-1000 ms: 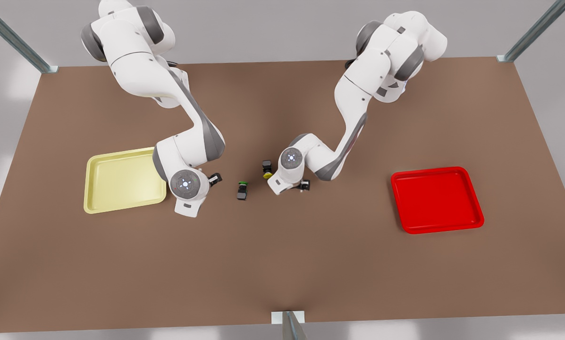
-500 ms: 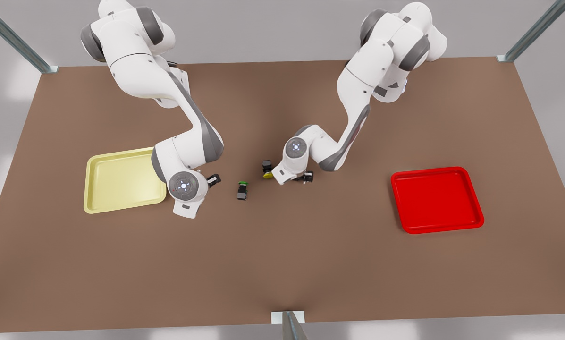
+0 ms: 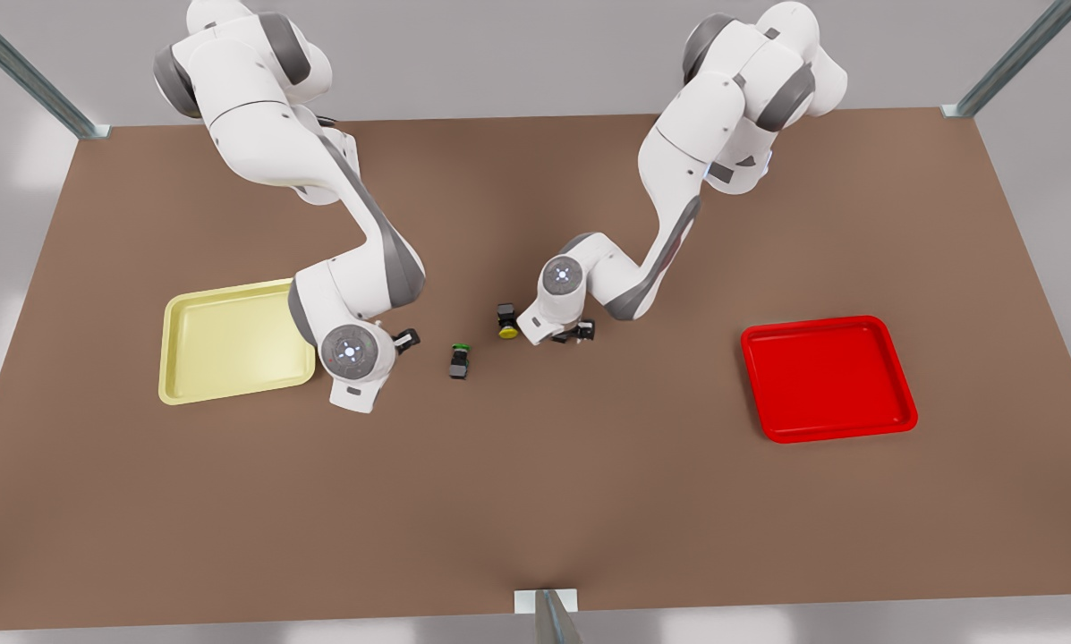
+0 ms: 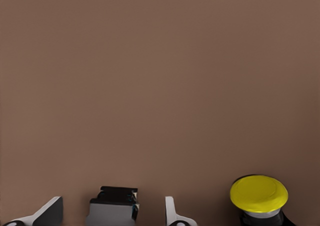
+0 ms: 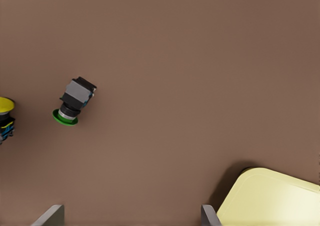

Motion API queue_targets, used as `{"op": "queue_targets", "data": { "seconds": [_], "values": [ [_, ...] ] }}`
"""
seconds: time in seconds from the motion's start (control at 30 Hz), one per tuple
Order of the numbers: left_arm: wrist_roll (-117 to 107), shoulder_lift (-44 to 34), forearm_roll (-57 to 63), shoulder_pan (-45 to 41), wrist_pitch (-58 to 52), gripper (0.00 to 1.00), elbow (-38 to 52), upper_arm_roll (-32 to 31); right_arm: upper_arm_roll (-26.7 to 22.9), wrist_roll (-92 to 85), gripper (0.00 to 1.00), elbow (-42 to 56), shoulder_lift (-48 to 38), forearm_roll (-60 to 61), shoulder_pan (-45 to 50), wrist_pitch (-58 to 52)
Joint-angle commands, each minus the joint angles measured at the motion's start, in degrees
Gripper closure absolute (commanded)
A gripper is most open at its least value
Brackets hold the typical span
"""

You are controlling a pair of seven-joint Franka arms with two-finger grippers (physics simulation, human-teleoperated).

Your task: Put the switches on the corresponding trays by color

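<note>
The fingers (image 4: 51,209) of the left gripper (image 4: 112,209) stand wide on both sides of a dark switch body (image 4: 114,205), not touching it; its cap is hidden, so I judge it to be the red-capped one, and its long axis seems to run back toward the wrist; the coming move is only to come lower and close; the yellow-capped switch (image 4: 258,193) lies just beside, outside one finger; the front view places this gripper mid-table, well apart from the red tray (image 3: 826,377) at its right; the right gripper (image 5: 129,213) waits, fingers wide and empty, beside the yellow tray (image 5: 270,201), near the green-capped switch (image 5: 74,102).
</note>
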Motion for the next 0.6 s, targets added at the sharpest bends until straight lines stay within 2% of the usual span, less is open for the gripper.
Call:
{"op": "queue_targets", "data": {
  "seconds": [0.0, 0.03, 0.07, 0.57],
  "values": [
    [0.1, -0.1, 0.0, 0.0, 0.0, 0.18, 0.0, 0.0, 0.0, 0.0, 0.0, -0.1, 0.1, 0.0, 0.0, 0.0],
    [0.0, 0.0, 0.0, 0.1, 0.0, 0.28, 0.0, 0.0, 0.0, 0.0, 0.0, 0.0, 0.1, 0.0, 0.0, 0.0],
    [0.0, 0.0, 0.0, 0.1, 0.1, 0.33, 0.0, 0.0, 0.0, 0.0, 0.0, 0.0, 0.1, 0.0, 0.0, 0.0],
    [-0.6, -0.5, 0.0, 0.1, -0.1, 0.36, -0.4, 0.0, 0.0, 0.0, 0.0, 0.0, 0.1, 0.0, 0.0, 0.0]
  ]
}}
